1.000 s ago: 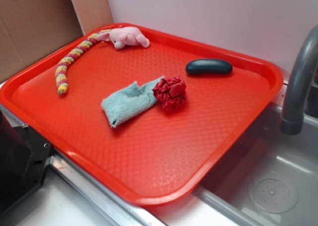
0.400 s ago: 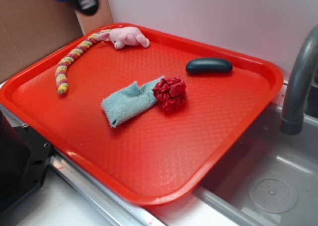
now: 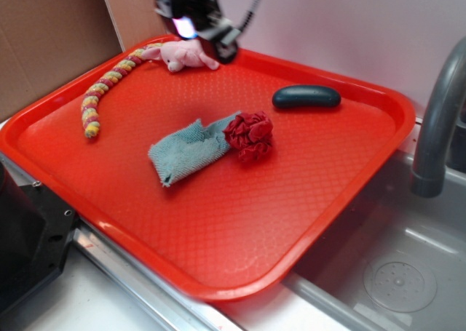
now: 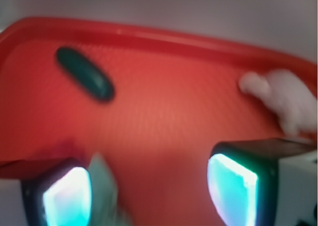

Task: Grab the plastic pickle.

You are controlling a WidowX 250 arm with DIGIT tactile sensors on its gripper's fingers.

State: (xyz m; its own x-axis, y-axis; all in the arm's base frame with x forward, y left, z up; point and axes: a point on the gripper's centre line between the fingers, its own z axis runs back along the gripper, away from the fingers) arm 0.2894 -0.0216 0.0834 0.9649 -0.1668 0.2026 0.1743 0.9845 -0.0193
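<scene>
The plastic pickle (image 3: 306, 97) is a dark green oblong piece lying on the red tray (image 3: 218, 222) near its far right edge. It shows in the wrist view (image 4: 84, 74) at upper left. My gripper (image 3: 196, 25) hovers above the tray's far edge, next to the pink plush animal, well left of the pickle. In the wrist view the gripper (image 4: 149, 188) is open and empty, with bare tray between its glowing pads.
A red scrunchie (image 3: 249, 135) and a grey-green cloth (image 3: 191, 150) lie mid-tray. A yellow-and-pink striped plush snake (image 3: 109, 84) and a pink plush animal lie at the far left. A grey faucet (image 3: 440, 120) and sink (image 3: 386, 273) are at right.
My gripper has come into view from the upper left and moved right and down, to above the tray's far edge. Nothing on the tray has moved.
</scene>
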